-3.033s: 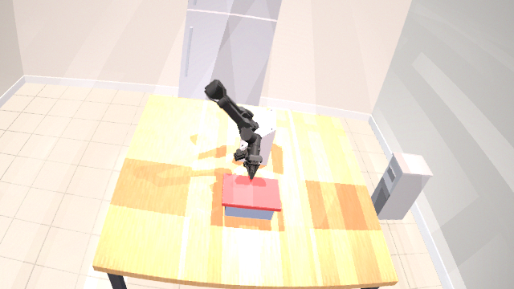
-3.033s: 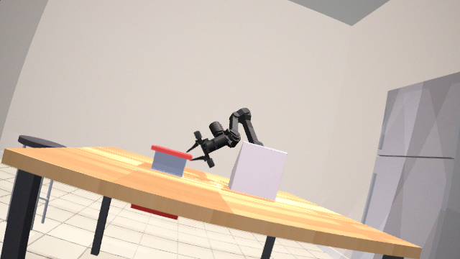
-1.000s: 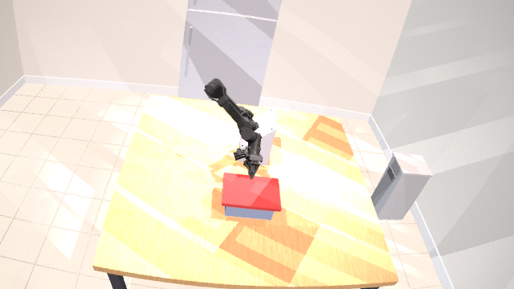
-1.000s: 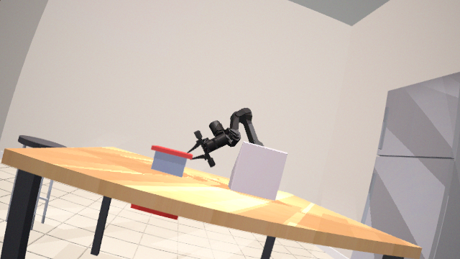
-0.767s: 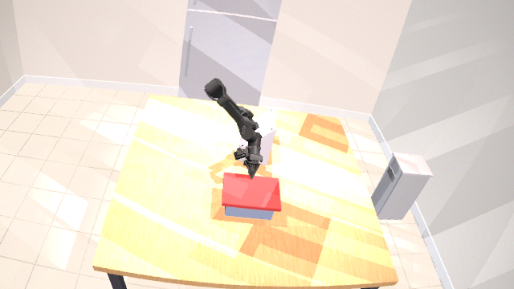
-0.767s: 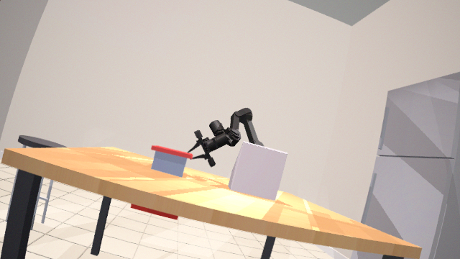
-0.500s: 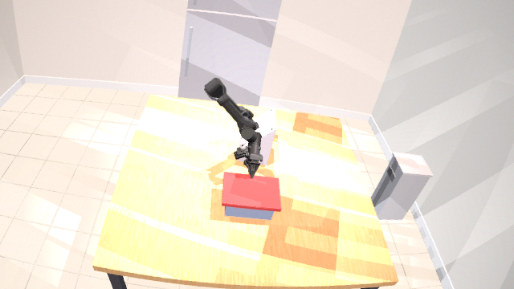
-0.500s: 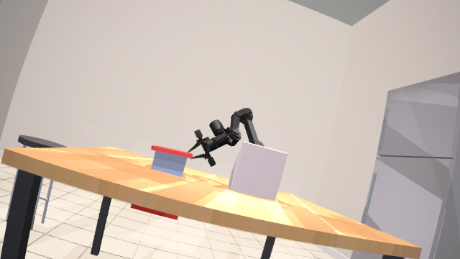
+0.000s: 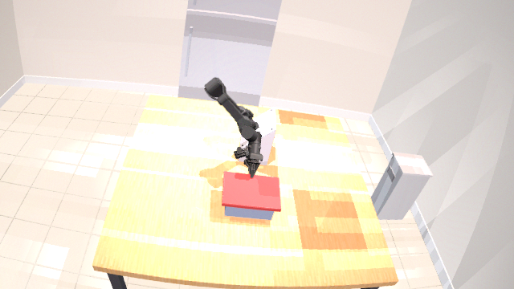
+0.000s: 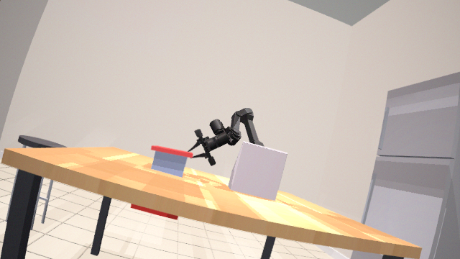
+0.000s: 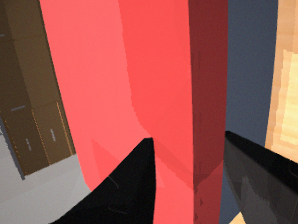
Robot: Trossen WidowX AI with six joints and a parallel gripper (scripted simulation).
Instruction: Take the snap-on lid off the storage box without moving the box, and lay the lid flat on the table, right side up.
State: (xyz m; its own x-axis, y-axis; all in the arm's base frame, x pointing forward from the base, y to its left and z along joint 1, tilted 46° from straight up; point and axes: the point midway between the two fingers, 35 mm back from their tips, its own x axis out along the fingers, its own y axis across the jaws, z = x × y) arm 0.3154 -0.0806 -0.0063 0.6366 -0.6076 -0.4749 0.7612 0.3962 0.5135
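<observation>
The red lid point(image 9: 250, 193) point(image 10: 170, 151) point(image 11: 160, 75) sits on top of the blue-grey storage box point(image 9: 249, 213) point(image 10: 168, 163) point(image 11: 250, 70), which stands on the wooden table point(image 9: 161, 225) point(image 10: 108, 176). My gripper point(image 9: 251, 176) point(image 10: 190, 154) point(image 11: 186, 143) is open around the lid's edge on the side facing the arm. In the wrist view one finger lies over the lid's top and the other is beyond the lid's side wall, beside the box. No gap shows between lid and box in the exterior view. The far side of the lid's rim is hidden.
A white block-shaped stand point(image 9: 270, 140) point(image 10: 259, 170) is on the table by the arm's base. A red object point(image 10: 154, 211) shows below the table in the exterior view. A dark stool point(image 10: 39, 141) and a grey bin point(image 9: 405, 185) stand off the table.
</observation>
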